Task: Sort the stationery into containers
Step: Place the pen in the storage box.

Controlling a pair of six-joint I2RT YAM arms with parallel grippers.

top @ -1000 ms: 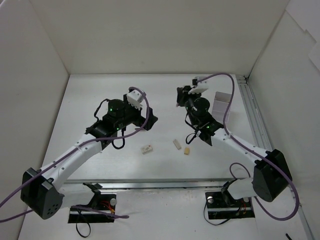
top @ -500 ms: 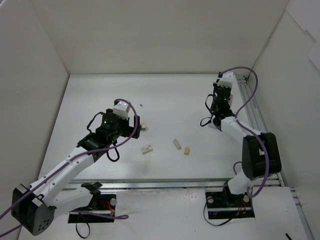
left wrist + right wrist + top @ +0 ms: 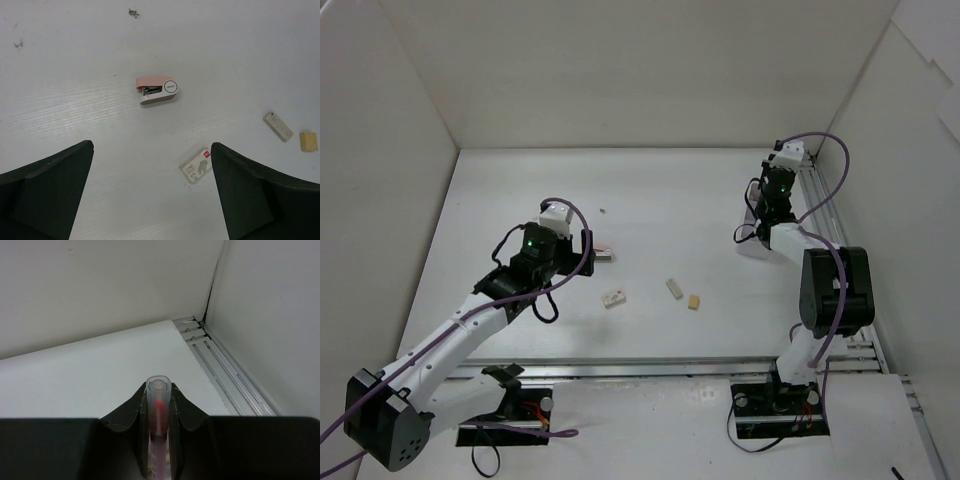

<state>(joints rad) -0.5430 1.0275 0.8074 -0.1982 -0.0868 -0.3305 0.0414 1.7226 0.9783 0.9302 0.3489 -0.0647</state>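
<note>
A slim translucent plastic pen with a pink core (image 3: 157, 415) lies lengthwise along the right pincer (image 3: 159, 391), pinched tight between its fingers. Its capped end pokes out toward the far right corner of the table (image 3: 75, 385) (held off the surface there). The left pincer (image 3: 150, 147) hangs spread wide and empty over the left-middle, with a small pink-and-white stapler (image 3: 157, 90) lying just beyond its fingertips.

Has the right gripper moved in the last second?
Yes. The right gripper, shut on a pink pen, has swung right toward the side rail.
</note>
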